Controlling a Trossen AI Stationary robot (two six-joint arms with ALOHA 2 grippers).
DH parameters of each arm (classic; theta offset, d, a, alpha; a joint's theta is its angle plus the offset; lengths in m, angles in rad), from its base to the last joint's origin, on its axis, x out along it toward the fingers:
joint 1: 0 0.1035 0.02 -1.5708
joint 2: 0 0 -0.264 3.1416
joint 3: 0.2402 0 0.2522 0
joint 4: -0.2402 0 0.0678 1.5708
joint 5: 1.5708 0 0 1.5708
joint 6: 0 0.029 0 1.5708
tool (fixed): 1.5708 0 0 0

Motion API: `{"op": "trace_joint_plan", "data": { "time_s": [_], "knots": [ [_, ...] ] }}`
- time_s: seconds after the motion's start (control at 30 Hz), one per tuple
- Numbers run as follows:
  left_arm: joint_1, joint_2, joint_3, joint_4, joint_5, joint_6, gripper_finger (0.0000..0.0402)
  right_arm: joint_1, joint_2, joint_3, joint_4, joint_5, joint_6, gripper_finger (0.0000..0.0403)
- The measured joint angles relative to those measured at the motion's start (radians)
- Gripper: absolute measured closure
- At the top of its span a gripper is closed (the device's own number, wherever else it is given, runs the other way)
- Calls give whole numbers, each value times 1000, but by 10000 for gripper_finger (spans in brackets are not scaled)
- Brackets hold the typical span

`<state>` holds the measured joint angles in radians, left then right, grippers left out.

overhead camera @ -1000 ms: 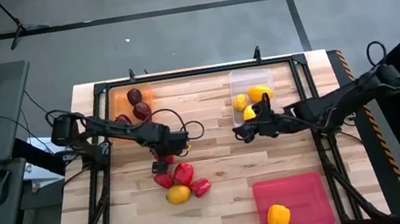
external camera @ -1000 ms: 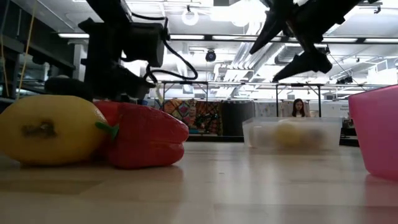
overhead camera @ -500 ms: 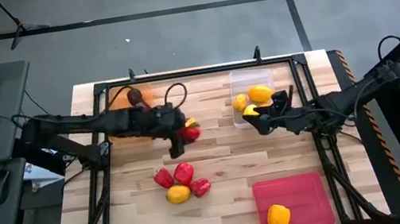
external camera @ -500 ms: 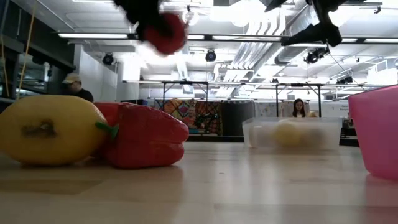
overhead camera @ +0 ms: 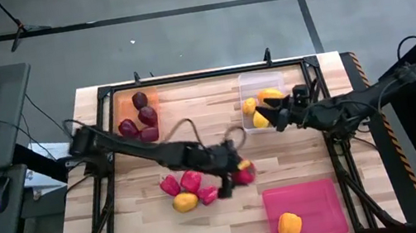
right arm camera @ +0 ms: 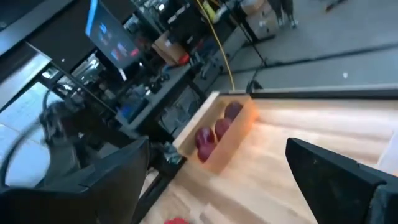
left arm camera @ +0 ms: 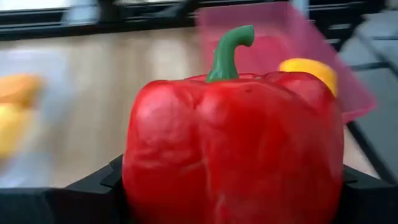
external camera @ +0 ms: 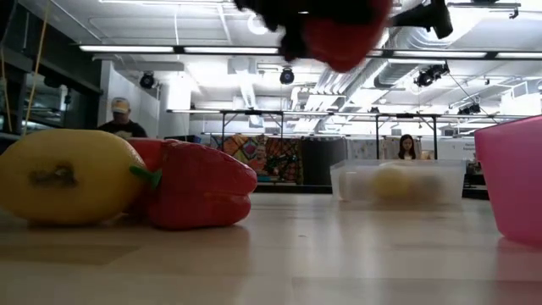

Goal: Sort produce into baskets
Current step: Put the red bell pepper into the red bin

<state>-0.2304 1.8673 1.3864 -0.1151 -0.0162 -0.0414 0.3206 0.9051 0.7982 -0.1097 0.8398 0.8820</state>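
Note:
My left gripper [overhead camera: 238, 175] is shut on a red pepper [overhead camera: 245, 175] in the air near the table's middle, between the produce pile and the pink tray [overhead camera: 320, 191]. The pepper fills the left wrist view [left arm camera: 233, 143] and shows high in the low view [external camera: 343, 38]. My right gripper [overhead camera: 279, 114] is open and empty over the near edge of the clear tray [overhead camera: 247, 85], which holds yellow and orange fruits [overhead camera: 270, 96]. The orange tray [overhead camera: 124, 103] holds maroon fruits [overhead camera: 140, 100]. A yellow-orange pepper [overhead camera: 290, 225] lies in the pink tray. My left gripper pinches the red pepper by its two opposite sides [left arm camera: 134, 180], one dark finger [left arm camera: 68, 199] on each side. The pepper's green stem [left arm camera: 227, 50] points away from the wrist. The pepper is lifted clear of the table.
A pile of red peppers [overhead camera: 190, 180] and a yellow fruit [overhead camera: 186, 202] lies on the table left of my left gripper; it also shows in the low view [external camera: 199, 185]. A black frame [overhead camera: 202, 76] runs round the table. People [external camera: 123, 119] are in the room behind.
My left gripper has taken a red pepper from the pile, lifted it clear, swung it toward the far edge and then toward the right and near edges, close to the pink tray. My right gripper has moved toward the far right, over the clear tray.

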Motion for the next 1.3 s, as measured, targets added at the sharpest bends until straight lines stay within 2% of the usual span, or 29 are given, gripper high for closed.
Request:
{"op": "trace_joint_plan", "data": {
  "time_s": [0.17, 0.43, 0.63, 1.07, 1.3],
  "knots": [
    [-40, 177, 149, 101, 103, 0, 125, 0, -15, 0, 8, 43, -53, 36],
    [-88, 377, 342, 220, 94, 17, 109, 0, -15, 0, 6, 51, -52, 36],
    [-90, 387, 354, 227, 85, -32, 85, 0, -15, 0, 10, 63, -48, 36],
    [-70, 398, 355, 383, 101, -27, 77, 0, -15, 0, 11, 76, -45, 36],
    [-79, 440, 355, 416, 110, 4, 36, 0, -15, 0, 10, 75, -45, 36]
  ]
}}
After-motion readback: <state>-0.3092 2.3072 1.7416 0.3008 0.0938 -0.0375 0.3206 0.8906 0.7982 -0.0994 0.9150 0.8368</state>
